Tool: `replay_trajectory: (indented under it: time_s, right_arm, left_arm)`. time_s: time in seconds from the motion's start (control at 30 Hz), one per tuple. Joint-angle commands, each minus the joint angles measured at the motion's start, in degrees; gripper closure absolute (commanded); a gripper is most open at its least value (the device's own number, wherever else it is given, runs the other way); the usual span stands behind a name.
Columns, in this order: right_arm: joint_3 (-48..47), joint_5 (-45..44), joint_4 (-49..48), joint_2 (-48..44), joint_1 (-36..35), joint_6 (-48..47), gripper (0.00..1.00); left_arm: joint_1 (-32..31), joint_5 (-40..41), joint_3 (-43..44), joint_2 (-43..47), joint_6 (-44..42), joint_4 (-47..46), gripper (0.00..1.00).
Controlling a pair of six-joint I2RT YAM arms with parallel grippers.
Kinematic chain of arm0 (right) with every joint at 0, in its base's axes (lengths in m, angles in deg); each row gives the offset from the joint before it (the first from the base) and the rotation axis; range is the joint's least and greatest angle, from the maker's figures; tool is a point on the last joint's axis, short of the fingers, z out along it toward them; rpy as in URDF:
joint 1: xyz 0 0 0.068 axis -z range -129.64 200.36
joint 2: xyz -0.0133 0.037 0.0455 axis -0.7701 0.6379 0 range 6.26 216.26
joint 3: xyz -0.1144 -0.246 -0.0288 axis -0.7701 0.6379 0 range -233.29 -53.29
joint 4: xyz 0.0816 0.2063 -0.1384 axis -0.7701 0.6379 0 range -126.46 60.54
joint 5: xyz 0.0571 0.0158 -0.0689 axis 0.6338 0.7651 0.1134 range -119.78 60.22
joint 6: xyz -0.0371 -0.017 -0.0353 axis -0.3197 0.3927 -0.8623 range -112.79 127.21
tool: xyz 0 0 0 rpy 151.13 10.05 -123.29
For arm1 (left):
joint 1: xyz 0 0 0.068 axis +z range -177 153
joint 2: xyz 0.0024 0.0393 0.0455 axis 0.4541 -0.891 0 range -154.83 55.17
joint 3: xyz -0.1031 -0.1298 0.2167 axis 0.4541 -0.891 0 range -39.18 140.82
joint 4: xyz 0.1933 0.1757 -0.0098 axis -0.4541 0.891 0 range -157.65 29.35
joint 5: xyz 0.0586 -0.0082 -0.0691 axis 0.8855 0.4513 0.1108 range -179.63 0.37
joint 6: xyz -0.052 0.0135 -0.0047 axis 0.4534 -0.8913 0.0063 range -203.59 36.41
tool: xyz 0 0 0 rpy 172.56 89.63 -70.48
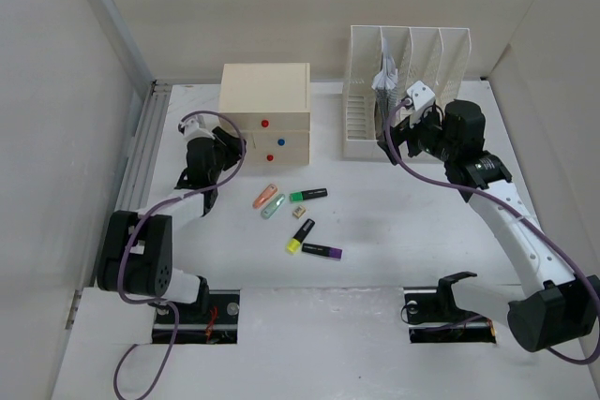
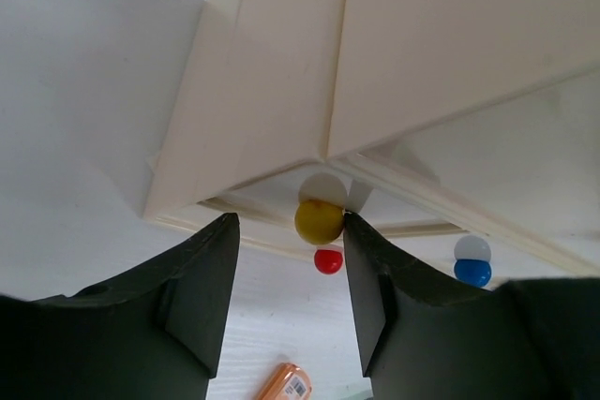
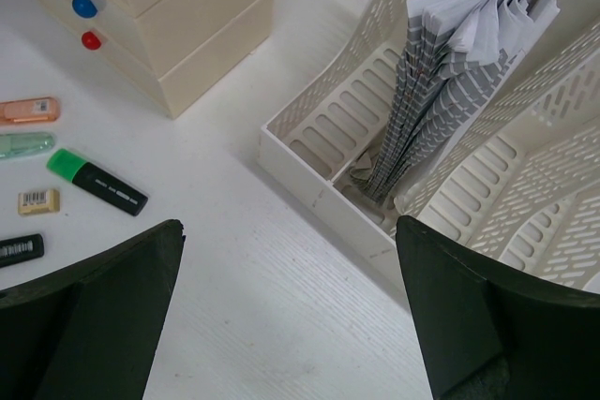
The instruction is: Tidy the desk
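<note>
The white desk (image 1: pixel 394 222) holds several loose markers: an orange one (image 1: pixel 265 196), a pale green one (image 1: pixel 273 205), a green-capped black one (image 1: pixel 307 195), a yellow-capped black one (image 1: pixel 300 236) and a purple one (image 1: pixel 322 251), plus a small tan eraser (image 1: pixel 297 212). My left gripper (image 1: pixel 228 142) is open at the front left of the cream drawer box (image 1: pixel 265 100). In the left wrist view a yellow knob (image 2: pixel 319 220) sits between the fingertips, against the right finger (image 2: pixel 370 269). My right gripper (image 1: pixel 398 133) is wide open and empty above the desk, in front of the file rack (image 1: pixel 408 91).
The drawer box shows a red knob (image 1: pixel 264 123), a blue one (image 1: pixel 279 143) and a lower red one (image 1: pixel 271 157). The rack holds folded papers (image 3: pixel 450 72). A grey rail (image 1: pixel 141 147) runs along the left edge. Two dark cutouts (image 1: pixel 197 316) hold the arm bases.
</note>
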Motion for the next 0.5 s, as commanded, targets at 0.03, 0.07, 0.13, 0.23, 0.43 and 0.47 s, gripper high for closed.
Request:
replay_trajectory:
  time_s: [0.03, 0.07, 0.13, 0.23, 0.43, 0.47]
  right_arm:
    - [-1.1, 0.01, -3.31, 0.32, -0.28, 0.93, 0.0]
    - [-1.1, 0.01, -3.31, 0.33, -0.28, 0.93, 0.0]
    - [-1.1, 0.01, -3.31, 0.33, -0.28, 0.93, 0.0]
    - [-1.1, 0.01, -3.84, 0.33, -0.28, 0.93, 0.0]
    - [-1.1, 0.01, -3.84, 0.33, -0.28, 0.93, 0.0]
    - [-1.1, 0.01, -3.84, 0.33, -0.28, 0.93, 0.0]
  left_arm:
    - [0.36, -0.83, 3.54, -0.55, -0.27, -3.74, 0.58]
    - [0.36, -0.83, 3.55, -1.07, -0.27, -3.74, 0.59]
    - [0.36, -0.83, 3.55, -1.08, -0.27, -3.74, 0.64]
    - [0.36, -0.83, 3.55, -1.08, -0.27, -3.74, 0.7]
    - [0.36, -0.83, 1.36, 0.15, 0.95, -4.88, 0.91]
    - [0.36, -1.35, 1.35, 0.15, 0.96, -4.89, 0.94]
